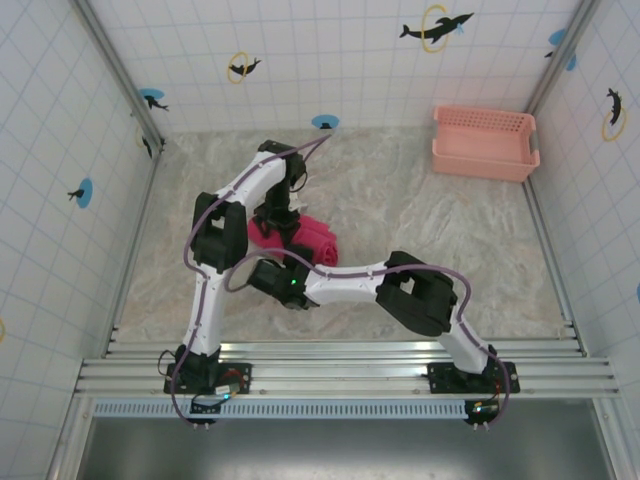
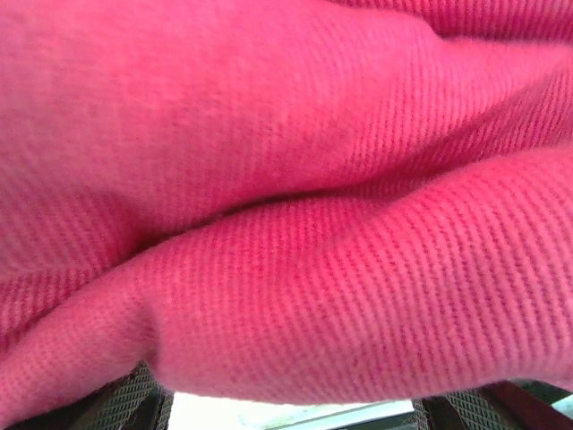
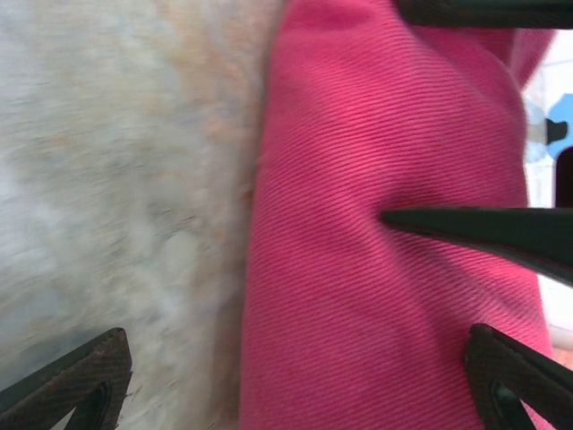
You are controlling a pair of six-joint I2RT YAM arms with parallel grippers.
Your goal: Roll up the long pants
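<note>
One long pants (image 1: 322, 243), bundled up, one pink basket (image 1: 484, 143), far right

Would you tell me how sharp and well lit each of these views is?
Top view: evenly lit and sharp, walls splayed by perspective. Left wrist view: pants very close, weave soft upper left, crisp at right, white strip blown out below. Right wrist view: table blurred, pants weave crisp, right edge overexposed.

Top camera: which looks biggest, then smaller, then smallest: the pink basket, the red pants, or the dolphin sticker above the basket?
1. pink basket
2. red pants, partly hidden under the arms, so unsure
3. dolphin sticker
</note>
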